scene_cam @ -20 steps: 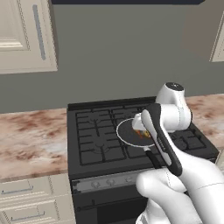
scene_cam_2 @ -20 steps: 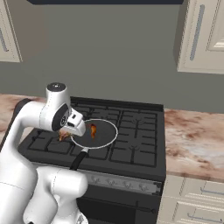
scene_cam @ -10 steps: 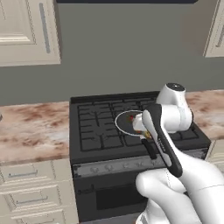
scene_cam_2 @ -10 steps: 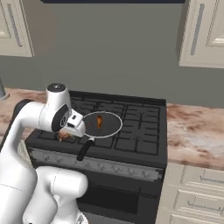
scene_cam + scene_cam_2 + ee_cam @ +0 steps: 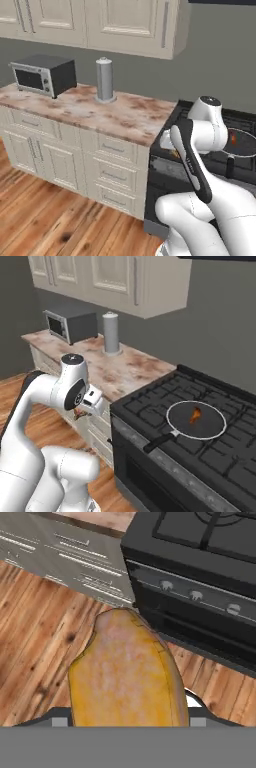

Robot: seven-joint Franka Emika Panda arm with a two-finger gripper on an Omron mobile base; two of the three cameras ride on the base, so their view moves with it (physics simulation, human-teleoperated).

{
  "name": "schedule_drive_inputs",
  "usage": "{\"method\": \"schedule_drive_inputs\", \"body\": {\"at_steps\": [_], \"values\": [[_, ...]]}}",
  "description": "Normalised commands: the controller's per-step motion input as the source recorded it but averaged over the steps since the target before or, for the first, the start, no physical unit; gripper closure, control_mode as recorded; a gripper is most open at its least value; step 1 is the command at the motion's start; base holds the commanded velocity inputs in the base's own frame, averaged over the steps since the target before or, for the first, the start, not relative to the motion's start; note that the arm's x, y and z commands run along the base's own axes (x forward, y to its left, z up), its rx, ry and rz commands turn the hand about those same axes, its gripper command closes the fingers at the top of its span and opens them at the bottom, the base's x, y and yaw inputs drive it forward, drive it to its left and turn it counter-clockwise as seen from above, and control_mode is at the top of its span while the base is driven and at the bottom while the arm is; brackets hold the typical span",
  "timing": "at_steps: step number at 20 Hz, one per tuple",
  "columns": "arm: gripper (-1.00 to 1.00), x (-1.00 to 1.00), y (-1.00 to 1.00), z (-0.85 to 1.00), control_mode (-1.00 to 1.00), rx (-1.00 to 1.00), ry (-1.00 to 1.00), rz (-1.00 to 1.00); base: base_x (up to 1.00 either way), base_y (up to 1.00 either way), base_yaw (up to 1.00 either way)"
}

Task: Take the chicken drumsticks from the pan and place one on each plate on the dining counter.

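Nearest, in the hand view, one chicken drumstick (image 5: 127, 672) is seen large and golden between the tips of the claw (image 5: 127, 712), which is closed on it at a wide spread; the piece hangs over the wooden floor (image 5: 35, 637), in front of the black stove (image 5: 200, 587) and clear of it. In the right base view the claw (image 5: 82, 413) is carried low beside the cabinet front, away from the cooking surface. Farther back, the pan (image 5: 196, 420) rests on the stove grates with the second drumstick (image 5: 195, 415) lying in it. Beyond, a stone tabletop (image 5: 115, 368) bears a toaster oven (image 5: 70, 325) and a grey canister (image 5: 111, 332). The task is judged early: one piece is lifted but not delivered, one is untouched, and no plate has been reached.
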Motion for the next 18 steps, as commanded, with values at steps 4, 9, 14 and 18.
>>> {"method": "schedule_drive_inputs", "body": {"at_steps": [4,9,14,18], "values": [[1.00,0.00,0.00,0.00,1.00,0.00,0.00,0.00,-0.08,0.00,1.00],[1.00,0.00,0.00,0.00,1.00,0.00,0.00,0.00,-0.08,0.00,1.00],[1.00,0.00,0.00,0.00,1.00,0.00,0.00,0.00,-0.07,0.00,1.00],[1.00,0.00,0.00,0.00,1.00,0.00,0.00,0.00,-0.04,0.00,1.00]]}}
